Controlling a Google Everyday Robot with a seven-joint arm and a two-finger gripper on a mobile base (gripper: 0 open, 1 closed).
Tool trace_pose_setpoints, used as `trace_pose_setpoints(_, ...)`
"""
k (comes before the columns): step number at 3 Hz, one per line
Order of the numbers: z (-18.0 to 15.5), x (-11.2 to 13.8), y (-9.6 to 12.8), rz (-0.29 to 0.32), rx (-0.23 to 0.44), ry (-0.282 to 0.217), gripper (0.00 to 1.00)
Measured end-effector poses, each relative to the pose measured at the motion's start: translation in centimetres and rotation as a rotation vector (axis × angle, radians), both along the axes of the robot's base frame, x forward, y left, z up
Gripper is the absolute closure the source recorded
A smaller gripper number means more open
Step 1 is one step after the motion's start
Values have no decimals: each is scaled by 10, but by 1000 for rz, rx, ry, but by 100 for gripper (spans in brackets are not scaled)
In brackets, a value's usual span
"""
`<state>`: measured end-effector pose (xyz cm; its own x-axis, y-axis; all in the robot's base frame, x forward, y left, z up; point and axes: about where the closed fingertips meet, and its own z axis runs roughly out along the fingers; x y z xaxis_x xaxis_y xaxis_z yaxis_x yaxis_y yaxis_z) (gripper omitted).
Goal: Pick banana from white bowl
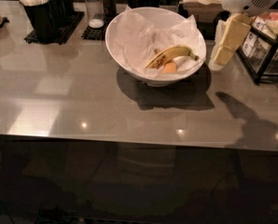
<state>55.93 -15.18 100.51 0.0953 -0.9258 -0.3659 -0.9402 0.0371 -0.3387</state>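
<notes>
Hovering just right of white bowl (148, 80), toward table (73, 94) far-right corner: pincer (218, 60), spread fully open. Banana (171, 55) inside bowl on crinkled paper (139, 36), touching pale-orange piece (169, 68).

You have the bowl (125, 68) on the desk (73, 101), toward the back middle. The banana (170, 56) lies in its right half, a small rounded piece (169, 68) just before it. Your gripper (220, 59) hangs just right of the bowl. Cutlery holders (42, 14) stand behind to the left, and a wire rack (266, 55) at the far right.
</notes>
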Motion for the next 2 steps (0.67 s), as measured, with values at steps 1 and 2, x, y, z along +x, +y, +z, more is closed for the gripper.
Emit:
trace_pose_setpoints(1, 3, 22, -4, 3, 9, -14, 0)
trace_pose_setpoints(2, -11, 67, 1, 41, 16, 9, 0)
